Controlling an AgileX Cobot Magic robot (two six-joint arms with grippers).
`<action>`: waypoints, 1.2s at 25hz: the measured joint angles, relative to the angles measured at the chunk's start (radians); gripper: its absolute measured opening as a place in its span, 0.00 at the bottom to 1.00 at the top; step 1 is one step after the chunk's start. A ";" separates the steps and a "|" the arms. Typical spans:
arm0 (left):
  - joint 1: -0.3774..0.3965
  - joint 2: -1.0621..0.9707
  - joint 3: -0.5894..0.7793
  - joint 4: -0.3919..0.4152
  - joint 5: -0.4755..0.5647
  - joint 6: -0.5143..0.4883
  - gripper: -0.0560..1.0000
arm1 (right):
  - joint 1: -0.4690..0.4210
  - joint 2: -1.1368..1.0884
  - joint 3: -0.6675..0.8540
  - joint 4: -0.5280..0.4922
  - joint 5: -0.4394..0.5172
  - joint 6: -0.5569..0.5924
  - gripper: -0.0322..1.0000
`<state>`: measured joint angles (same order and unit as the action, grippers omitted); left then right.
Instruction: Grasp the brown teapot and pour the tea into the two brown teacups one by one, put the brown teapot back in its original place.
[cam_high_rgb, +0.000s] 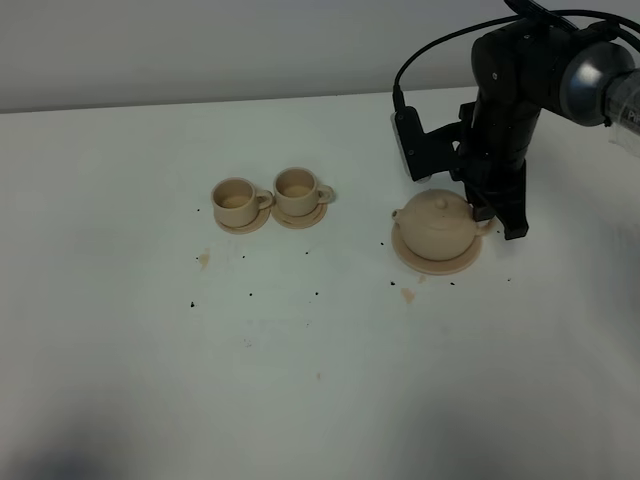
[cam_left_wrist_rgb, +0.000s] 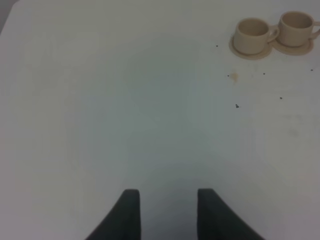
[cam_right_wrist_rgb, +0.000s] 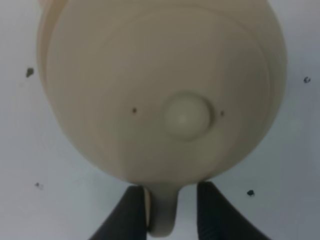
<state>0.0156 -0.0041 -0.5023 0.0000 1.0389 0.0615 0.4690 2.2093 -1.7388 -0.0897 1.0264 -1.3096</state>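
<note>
Teapot: brown teapot (cam_high_rgb: 437, 222) sits upright, lid on, on its round plate (cam_high_rgb: 420, 263), toward the table's (cam_high_rgb: 320, 390) right edge and nearer the far edge than the near one.
Handle: loop handle (cam_right_wrist_rgb: 162, 217) points at the right arm.
Right claw: right gripper (cam_high_rgb: 499, 220) is low behind the pot, its fingers (cam_right_wrist_rgb: 131, 212) straddling the handle. One finger touches it and a sliver of table shows beside the other, so no pinch yet.
Left claw: left gripper (cam_left_wrist_rgb: 167, 212) is spread, with nothing between its fingers, over bare table.
Cups: two brown teacups (cam_high_rgb: 236, 200) (cam_high_rgb: 296, 187) stand side by side on small saucers (cam_high_rgb: 243, 224), left of the teapot and well apart from it.
Marks: dark specks (cam_high_rgb: 193, 303) and a tan stain (cam_high_rgb: 204, 259) lie scattered on the tabletop.
</note>
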 joint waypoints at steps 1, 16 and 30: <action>0.000 0.000 0.000 0.000 0.000 0.000 0.36 | 0.000 0.000 0.000 -0.001 0.000 0.000 0.25; 0.000 0.000 0.000 0.000 0.000 0.000 0.36 | 0.002 0.010 -0.008 -0.009 0.007 0.002 0.16; 0.000 0.000 0.000 0.000 0.000 0.000 0.36 | 0.002 0.027 -0.063 -0.001 0.065 0.002 0.16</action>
<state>0.0156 -0.0041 -0.5023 0.0000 1.0389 0.0615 0.4714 2.2363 -1.8013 -0.0911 1.0912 -1.3076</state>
